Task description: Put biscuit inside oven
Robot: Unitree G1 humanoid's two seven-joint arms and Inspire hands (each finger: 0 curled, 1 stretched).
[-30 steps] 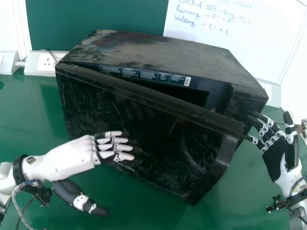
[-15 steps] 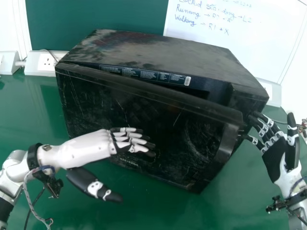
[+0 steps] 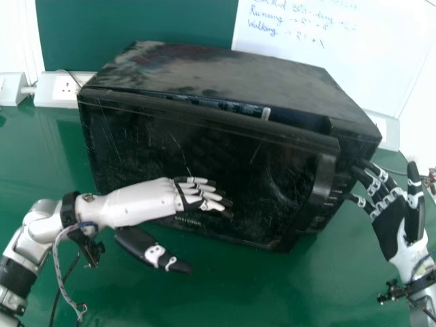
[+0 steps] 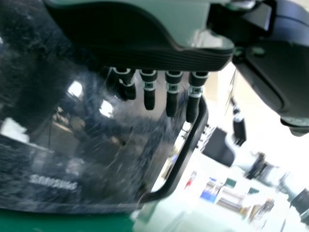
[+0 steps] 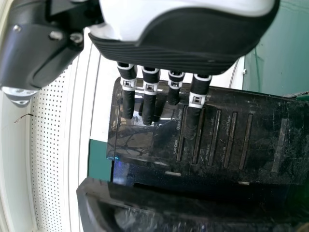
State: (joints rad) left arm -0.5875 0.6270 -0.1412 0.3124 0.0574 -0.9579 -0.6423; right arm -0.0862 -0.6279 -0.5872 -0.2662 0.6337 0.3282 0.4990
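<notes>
the left hand (image 3: 153, 199) is open in front of the oven door, with its white back turned up. its fingers are almost straight and lie close side by side, and its thumb (image 3: 153, 254) stands well apart from them, on the near side. the left forearm comes from the view's left side and lies nearly level. if the fingertips touch the door, i cannot tell.

the right hand (image 3: 390, 228) is open too, beside the oven's right side. its fingers reach toward the oven, a little spread, and its thumb (image 3: 415, 194) points upward. the black palm is turned to the left.

the door (image 3: 153, 150) is a little open: its right edge stands away from the body, and a narrow dark gap runs along the top. the oven (image 3: 225, 75) stands in the middle of the worktop (image 3: 327, 286), between the two hands.

the right wrist view shows more of the side: the right fingers are over the front panel (image 5: 263, 145) with its long, narrow buttons (image 5: 215, 137), and the door's edge is apart from this panel. in the left wrist view one sees the curved bar (image 4: 181, 166) at the free edge of the door, close to the left fingertips. the head view gives the oven's top, a label (image 3: 238, 107) inside the gap, and behind, a whiteboard (image 3: 340, 68) with handwriting and a wall socket (image 3: 66, 88).
</notes>
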